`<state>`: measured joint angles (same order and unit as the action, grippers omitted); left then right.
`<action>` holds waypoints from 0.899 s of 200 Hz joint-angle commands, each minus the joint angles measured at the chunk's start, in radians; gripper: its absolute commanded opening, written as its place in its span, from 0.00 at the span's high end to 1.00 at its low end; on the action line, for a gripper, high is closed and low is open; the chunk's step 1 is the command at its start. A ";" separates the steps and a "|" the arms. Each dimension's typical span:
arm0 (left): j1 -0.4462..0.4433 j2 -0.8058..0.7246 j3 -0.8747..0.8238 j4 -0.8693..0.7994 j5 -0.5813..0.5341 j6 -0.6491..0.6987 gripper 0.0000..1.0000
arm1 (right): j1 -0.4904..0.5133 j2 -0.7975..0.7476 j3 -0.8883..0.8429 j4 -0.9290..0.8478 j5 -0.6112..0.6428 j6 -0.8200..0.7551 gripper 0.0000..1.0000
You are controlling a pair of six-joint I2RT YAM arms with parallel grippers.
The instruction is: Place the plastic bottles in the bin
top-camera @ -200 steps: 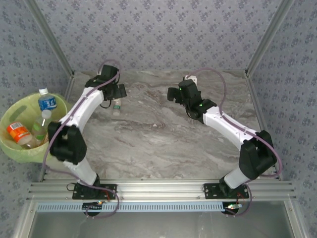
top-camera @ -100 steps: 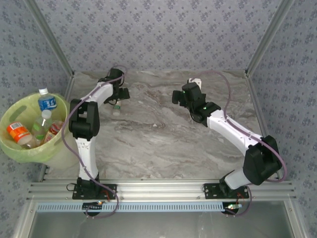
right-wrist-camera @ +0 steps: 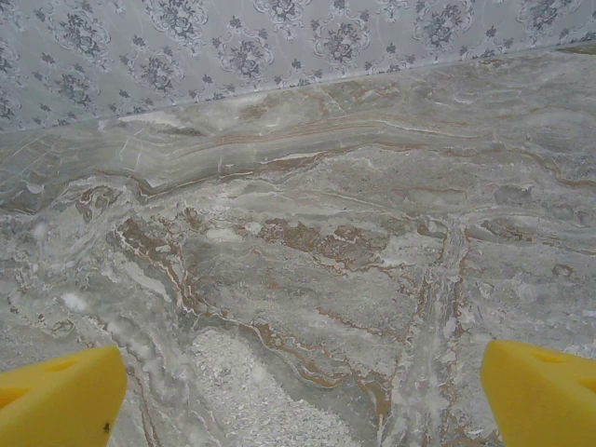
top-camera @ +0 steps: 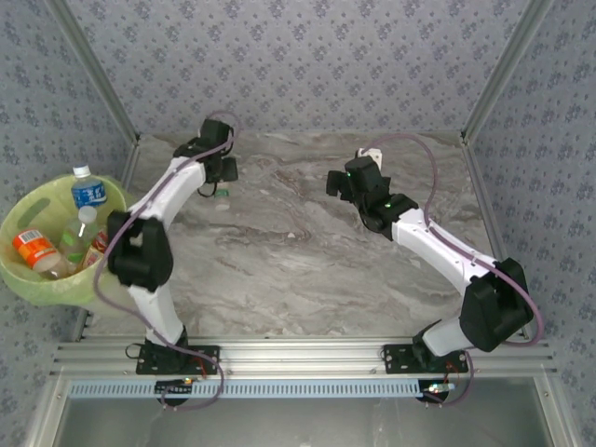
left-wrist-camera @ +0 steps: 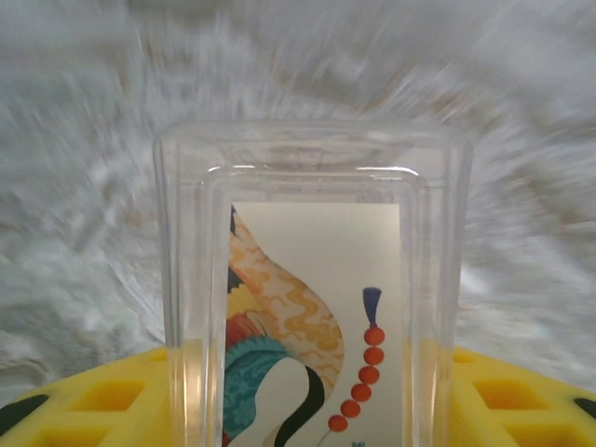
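Two left fingers (left-wrist-camera: pixel 93 400) grip one plastic bottle (left-wrist-camera: pixel 312 279).

Links (top-camera: pixel 438 251) are white, joints (top-camera: pixel 140 256) black, cables (top-camera: pixel 434 186) seemingly purple, right tool (right-wrist-camera: pixel 303 399) yellow-padded.

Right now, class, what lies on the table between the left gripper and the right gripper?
Nothing: in the top view, the marble table is bare between the left gripper, which grips a plastic bottle, and the right gripper.

Grey marbled table (top-camera: pixel 307 261); one clear bottle (top-camera: pixel 220 194) at its far left.
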<state>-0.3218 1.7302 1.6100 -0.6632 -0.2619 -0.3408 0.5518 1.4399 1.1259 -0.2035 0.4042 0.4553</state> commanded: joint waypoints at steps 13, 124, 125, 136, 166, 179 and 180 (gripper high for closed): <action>-0.057 -0.316 0.110 -0.183 -0.202 0.005 0.53 | -0.004 0.007 0.007 0.035 -0.017 0.008 0.00; 0.783 -0.530 0.235 -0.570 0.018 0.093 0.52 | -0.005 0.072 0.055 0.039 -0.069 0.008 0.00; 0.793 -0.527 0.236 -0.572 0.027 0.094 0.52 | -0.005 0.074 0.056 0.037 -0.070 0.007 0.00; 0.904 -0.492 0.240 -0.593 0.134 0.101 0.52 | -0.005 0.085 0.088 0.026 -0.080 0.001 0.00; 1.039 -0.459 0.205 -0.582 0.211 0.107 0.50 | 0.001 0.097 0.120 0.015 -0.083 -0.009 0.00; 1.079 -0.439 0.200 -0.583 0.209 0.099 0.48 | 0.003 0.098 0.130 0.013 -0.085 -0.009 0.00; 1.082 -0.437 0.200 -0.584 0.209 0.099 0.48 | 0.003 0.098 0.129 0.014 -0.086 -0.009 0.00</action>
<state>0.7013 1.2949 1.8103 -1.2110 -0.1402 -0.2550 0.5522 1.5299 1.2079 -0.1841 0.3275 0.4553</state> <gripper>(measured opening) 0.513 0.999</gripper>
